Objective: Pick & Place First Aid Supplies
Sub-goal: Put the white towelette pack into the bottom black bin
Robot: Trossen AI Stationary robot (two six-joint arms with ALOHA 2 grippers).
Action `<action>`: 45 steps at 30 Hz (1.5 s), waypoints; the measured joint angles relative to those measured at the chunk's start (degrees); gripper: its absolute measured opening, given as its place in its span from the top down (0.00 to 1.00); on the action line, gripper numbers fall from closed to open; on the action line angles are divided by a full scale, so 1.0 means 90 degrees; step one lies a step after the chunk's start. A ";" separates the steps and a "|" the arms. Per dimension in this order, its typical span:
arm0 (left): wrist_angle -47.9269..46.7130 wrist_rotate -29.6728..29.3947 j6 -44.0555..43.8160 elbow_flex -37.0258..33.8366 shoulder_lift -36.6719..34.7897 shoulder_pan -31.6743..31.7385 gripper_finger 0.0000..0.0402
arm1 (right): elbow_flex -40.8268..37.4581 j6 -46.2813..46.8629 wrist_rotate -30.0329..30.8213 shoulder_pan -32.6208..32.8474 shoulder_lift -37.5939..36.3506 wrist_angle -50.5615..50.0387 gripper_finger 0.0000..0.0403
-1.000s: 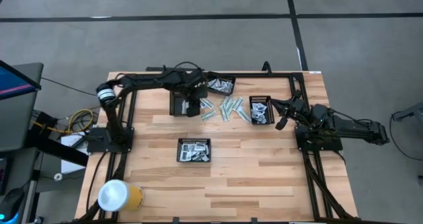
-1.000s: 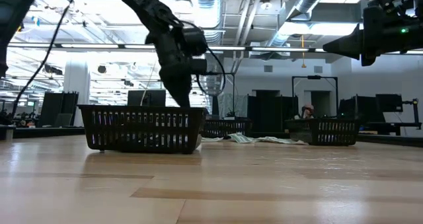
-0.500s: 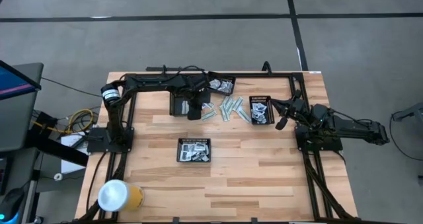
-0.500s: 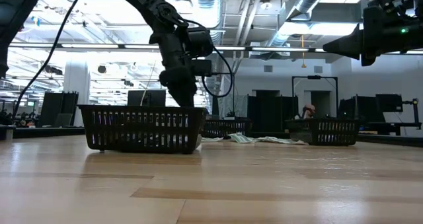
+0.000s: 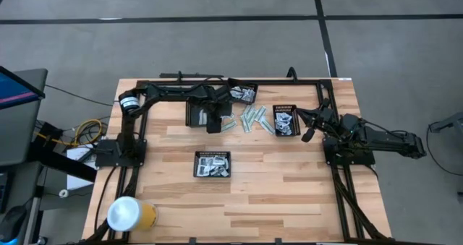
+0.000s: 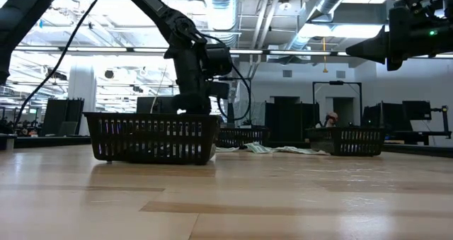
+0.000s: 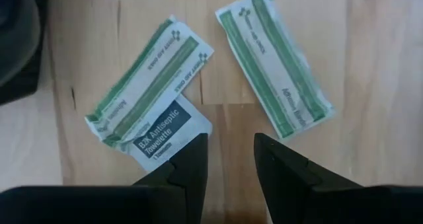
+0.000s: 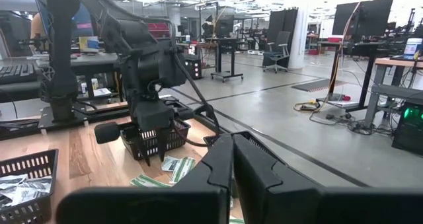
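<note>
Right, nearest to me on the pale wooden tabletop (image 5: pixel 289 194) sits a black mesh tray (image 5: pixel 213 164) already holding a heap of small white and silvery sachets, so I judge part of the sorting is done. Two more black mesh trays, one on the right (image 5: pixel 286 120) and one at the far edge (image 5: pixel 242 92), also carry sachets, while a fourth tray (image 5: pixel 197 113) under my left arm is mostly hidden and I cannot tell its contents. What is left is the loose scatter of slim pale green-and-white strips (image 5: pixel 251 118) lying on the bare wood between the far trays.

My left tool (image 7: pixel 228 154) hangs over the near end of that scatter, fingers spread and holding nothing. Through its wrist camera I see two green-striped strips, one (image 7: pixel 151 78) overlapping a blue-and-white antiseptic towelette sachet (image 7: pixel 166 133), the other (image 7: pixel 274 62) lying apart from them. The tool's gap sits between the two strips, just beside the sachet. I'd guess the next pick comes from here.

The left arm reaches along the far edge with its wrist turned straight down. My right tool (image 5: pixel 307 135) waits by the right tray, fingers pressed together, empty, pointing across the tabletop
</note>
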 joint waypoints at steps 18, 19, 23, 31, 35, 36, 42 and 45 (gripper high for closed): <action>0.0077 -0.0359 0.0070 0.0000 0.0016 0.0108 0.69 | 0.0000 -0.0001 0.0000 0.0001 0.0000 0.0000 0.98; 0.0077 -0.0361 0.0070 0.0000 0.0016 0.0113 0.69 | 0.0000 0.0000 0.0000 0.0000 0.0000 0.0000 0.98; 0.0105 -0.0349 0.0070 0.0000 0.0016 0.0104 0.69 | 0.0000 0.0000 0.0000 0.0000 0.0000 0.0000 0.98; 0.0112 -0.0261 0.0089 -0.0002 0.0236 0.0059 0.69 | 0.0000 0.0000 0.0000 0.0002 0.0002 0.0000 0.98; 0.0111 -0.0263 0.0092 -0.0007 0.0281 0.0059 0.69 | 0.0000 0.0000 0.0000 0.0001 0.0002 0.0002 0.98; 0.0111 -0.0263 0.0092 -0.0007 0.0281 0.0059 0.69 | 0.0000 -0.0001 0.0000 0.0002 0.0001 0.0000 0.98; 0.0112 -0.0263 0.0092 -0.0007 0.0281 0.0059 0.69 | 0.0000 0.0000 0.0000 0.0000 0.0000 0.0000 0.98; 0.0111 -0.0267 0.0092 -0.0007 0.0281 0.0044 0.70 | 0.0000 0.0000 0.0000 0.0002 0.0002 0.0000 0.98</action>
